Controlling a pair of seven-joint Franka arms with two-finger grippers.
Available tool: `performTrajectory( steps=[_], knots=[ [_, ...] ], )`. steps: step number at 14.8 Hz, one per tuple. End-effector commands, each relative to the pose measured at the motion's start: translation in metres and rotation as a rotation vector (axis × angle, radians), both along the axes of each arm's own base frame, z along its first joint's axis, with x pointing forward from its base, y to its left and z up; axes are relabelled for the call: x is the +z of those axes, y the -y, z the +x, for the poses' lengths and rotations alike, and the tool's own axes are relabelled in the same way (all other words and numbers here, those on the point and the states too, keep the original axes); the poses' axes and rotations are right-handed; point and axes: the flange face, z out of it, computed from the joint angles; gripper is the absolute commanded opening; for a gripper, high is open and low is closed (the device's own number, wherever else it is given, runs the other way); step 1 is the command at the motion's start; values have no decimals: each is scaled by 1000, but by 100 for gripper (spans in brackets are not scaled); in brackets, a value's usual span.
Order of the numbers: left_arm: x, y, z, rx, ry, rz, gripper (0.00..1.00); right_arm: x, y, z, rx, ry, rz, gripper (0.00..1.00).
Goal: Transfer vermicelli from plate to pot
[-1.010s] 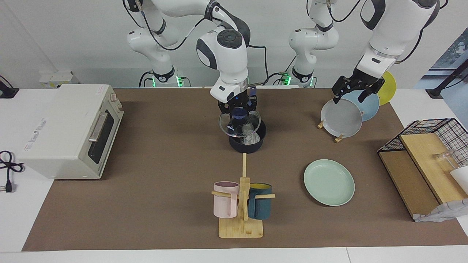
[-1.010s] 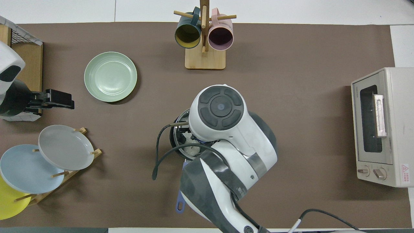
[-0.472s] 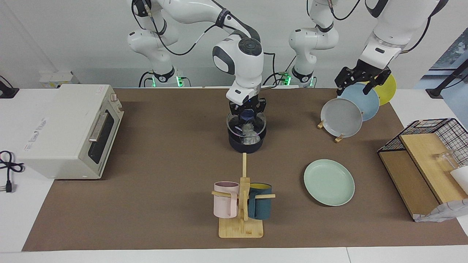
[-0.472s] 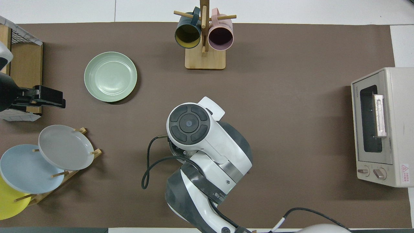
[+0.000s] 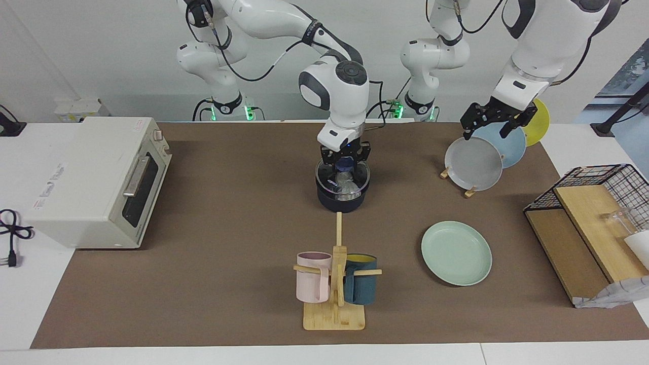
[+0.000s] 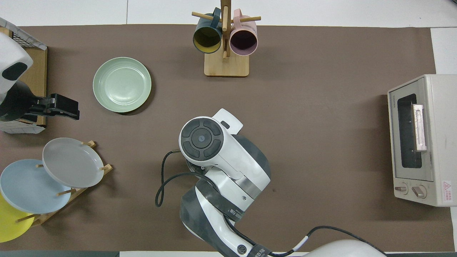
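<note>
Right gripper [image 5: 345,161] directly over pot [image 5: 341,197], gripping knob of glass lid [image 5: 343,178] seated on rim; vermicelli [image 5: 344,182] visible inside, plate [image 5: 456,252] bare. You judge transfer done: next, let go, lift straight up. Left gripper [image 5: 494,122] waits over plate rack [image 5: 459,177], fingers apart

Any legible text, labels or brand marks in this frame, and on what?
Nothing can be read for certain.
Toaster oven: brand print on its top, too blurred.
Toaster oven front panel: red warning triangle with small print, unreadable.
Right arm: small white lettering and a round logo, unreadable.
</note>
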Motion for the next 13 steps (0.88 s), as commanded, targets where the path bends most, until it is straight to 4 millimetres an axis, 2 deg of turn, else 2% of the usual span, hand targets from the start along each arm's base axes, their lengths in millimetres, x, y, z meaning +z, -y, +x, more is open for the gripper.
performTrajectory(
  steps=[1,13],
  knots=[
    [2,1,-5,-18,-13,23,100,0,-1,2,-15,31,-1,0],
    [4,-2,-6,-2,-12,-4,100,-13,3,5,-12,25,-23,0]
  ],
)
